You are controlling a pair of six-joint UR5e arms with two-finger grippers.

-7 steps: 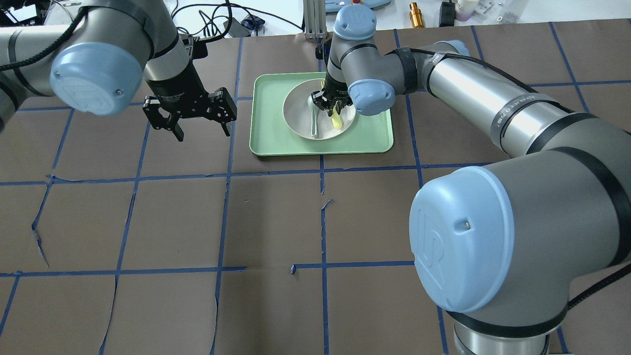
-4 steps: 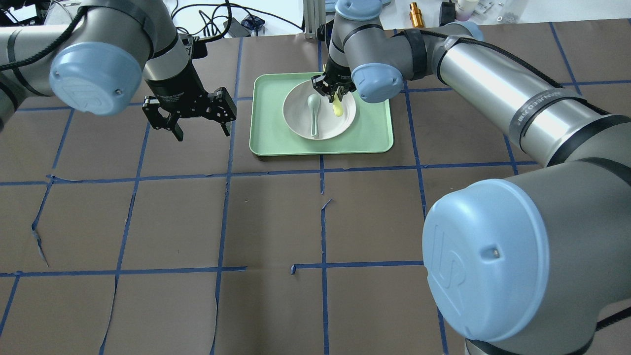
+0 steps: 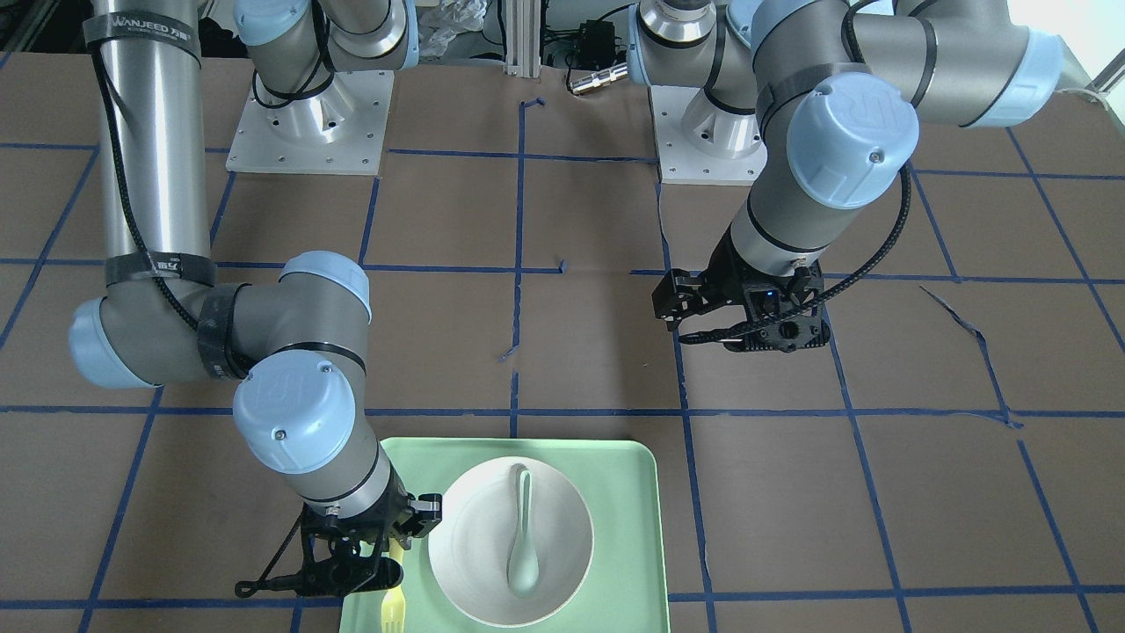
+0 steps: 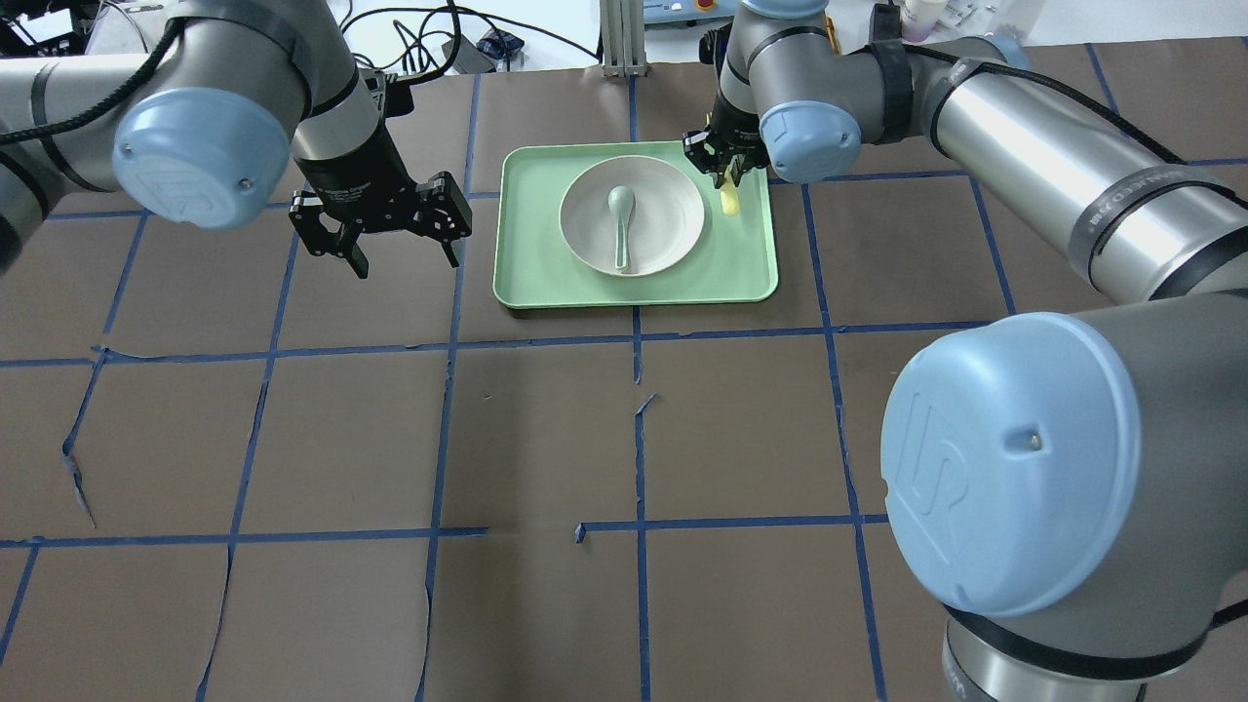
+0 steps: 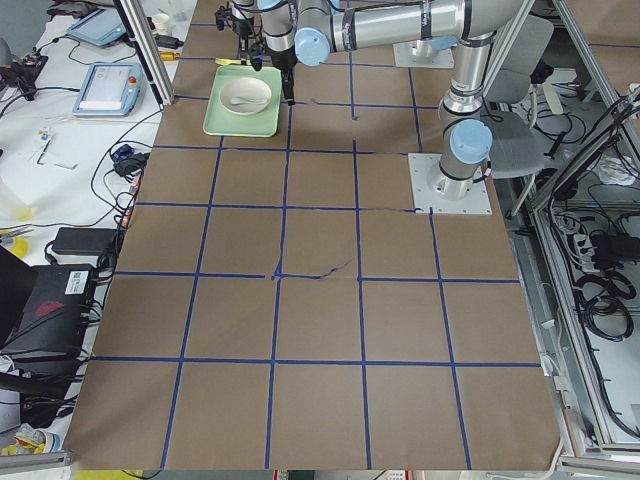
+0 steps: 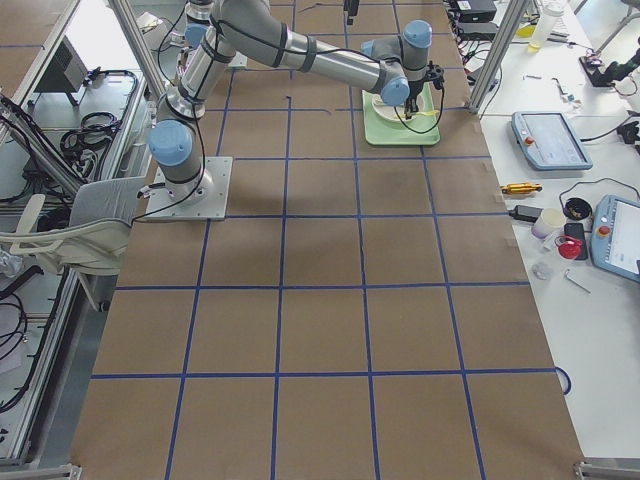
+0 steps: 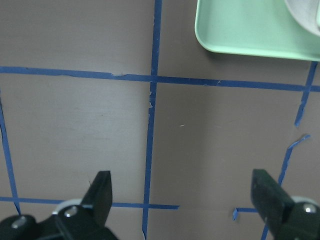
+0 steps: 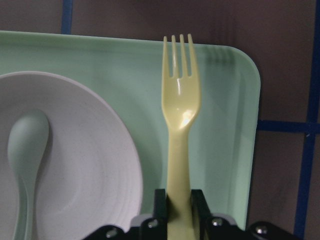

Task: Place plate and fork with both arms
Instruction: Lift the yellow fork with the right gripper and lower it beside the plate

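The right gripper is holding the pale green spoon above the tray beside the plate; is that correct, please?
Not quite: the right gripper holds the yellow fork above the tray beside the plate; the spoon lies in the plate, as the right wrist-mounted view shows.

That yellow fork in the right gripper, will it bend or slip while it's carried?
Probably light and fairly stiff: the fork is slim plastic and juts straight out from the right gripper without drooping. It may swivel or slip a little, since it looks glossy and is pinched only on its narrow handle.
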